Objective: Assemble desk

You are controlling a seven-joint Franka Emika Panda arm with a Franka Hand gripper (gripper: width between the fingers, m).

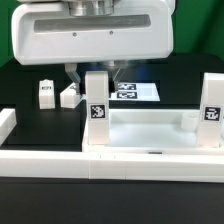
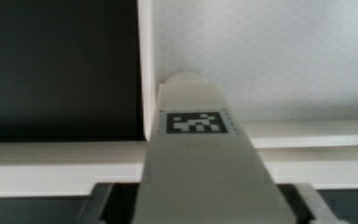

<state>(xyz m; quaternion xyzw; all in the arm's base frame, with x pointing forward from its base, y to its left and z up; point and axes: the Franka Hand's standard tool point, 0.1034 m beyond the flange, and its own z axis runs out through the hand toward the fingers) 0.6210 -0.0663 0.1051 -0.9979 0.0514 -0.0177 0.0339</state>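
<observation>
The desk top (image 1: 150, 122), a wide white tray, lies at the front of the black table. Two white legs stand upright at its corners, one at the exterior view's left (image 1: 95, 105) and one at the right (image 1: 211, 108), each bearing a square tag. My gripper (image 1: 92, 72) reaches down from above and is shut on the top of the left leg. In the wrist view that leg (image 2: 197, 150) runs between my gripper (image 2: 197, 198) fingers down to the desk top's corner (image 2: 265, 60). Its tag faces the camera.
Two more white legs (image 1: 45, 92) (image 1: 68, 96) lie loose on the table behind, at the exterior view's left. The marker board (image 1: 138, 91) lies flat behind the tray. A long white border rail (image 1: 60, 162) runs along the front and the left side.
</observation>
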